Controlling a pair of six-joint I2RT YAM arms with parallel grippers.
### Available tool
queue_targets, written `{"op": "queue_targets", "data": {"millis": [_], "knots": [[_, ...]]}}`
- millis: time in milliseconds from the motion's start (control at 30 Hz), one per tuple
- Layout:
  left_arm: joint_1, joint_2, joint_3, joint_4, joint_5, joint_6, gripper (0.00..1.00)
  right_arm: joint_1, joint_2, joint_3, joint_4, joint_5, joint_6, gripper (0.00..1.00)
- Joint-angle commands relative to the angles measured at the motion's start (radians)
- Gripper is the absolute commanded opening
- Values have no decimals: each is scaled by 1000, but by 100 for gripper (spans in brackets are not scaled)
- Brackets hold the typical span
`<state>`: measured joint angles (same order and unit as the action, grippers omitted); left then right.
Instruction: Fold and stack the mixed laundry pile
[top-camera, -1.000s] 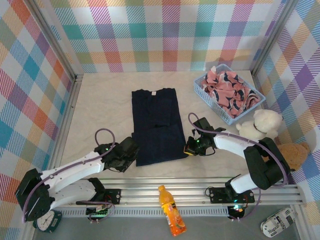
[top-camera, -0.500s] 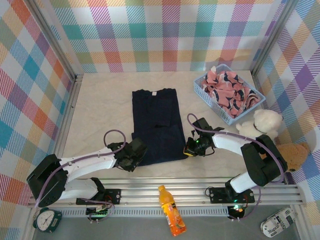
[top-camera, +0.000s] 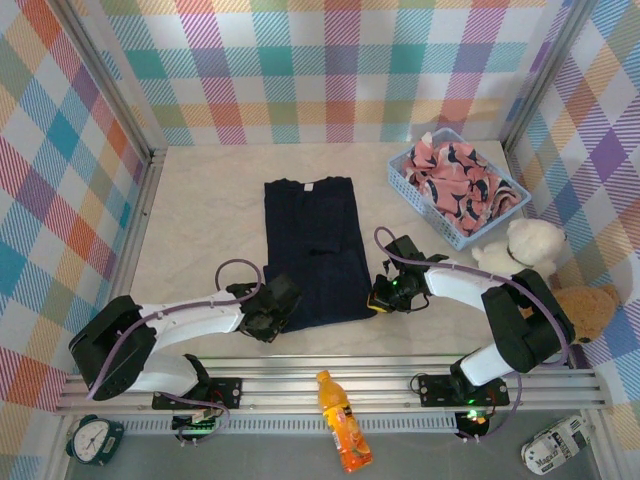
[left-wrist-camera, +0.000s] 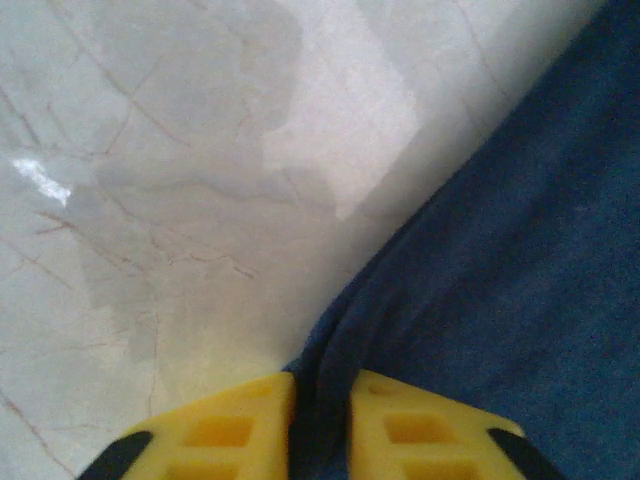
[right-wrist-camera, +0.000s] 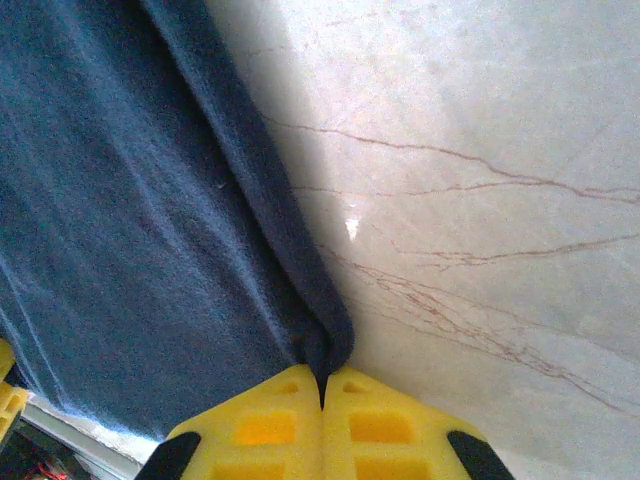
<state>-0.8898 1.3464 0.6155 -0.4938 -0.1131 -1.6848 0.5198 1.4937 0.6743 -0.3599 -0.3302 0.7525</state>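
Navy T-shirt (top-camera: 312, 245), judged limp, light and soft, flat on the table (top-camera: 200, 220); left hand (left-wrist-camera: 320, 400) and right hand (right-wrist-camera: 322, 390) each pinch a near hem corner, the sensible holds for folding.

The table (top-camera: 200, 230), pale and veined like marble, carries the navy T-shirt (top-camera: 312, 250) spread flat near its middle. A light blue basket (top-camera: 425, 213) stands at its far right corner. A white teddy bear (top-camera: 525, 248) and a brown bear (top-camera: 590, 305) lie just beside each other along the right edge.
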Motion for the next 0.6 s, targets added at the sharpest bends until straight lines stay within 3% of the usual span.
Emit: {"op": "queue_targets", "data": {"millis": [0,333,467,567], "knots": [[-11,27,-32,-63,-3,-2,1,5,-5,19,-32,24,-6,0],[-101,-121,46,-269,-37,3,0,19,-175,-28,-213,-14,-44,0],[-101,-200,133,-324,-142,-8,0,16,-251,68,-276,-18,-48,0],[-42,-221,201,-313,-192,32,0,7,-230,189,-292,-16,-42,0]]}}
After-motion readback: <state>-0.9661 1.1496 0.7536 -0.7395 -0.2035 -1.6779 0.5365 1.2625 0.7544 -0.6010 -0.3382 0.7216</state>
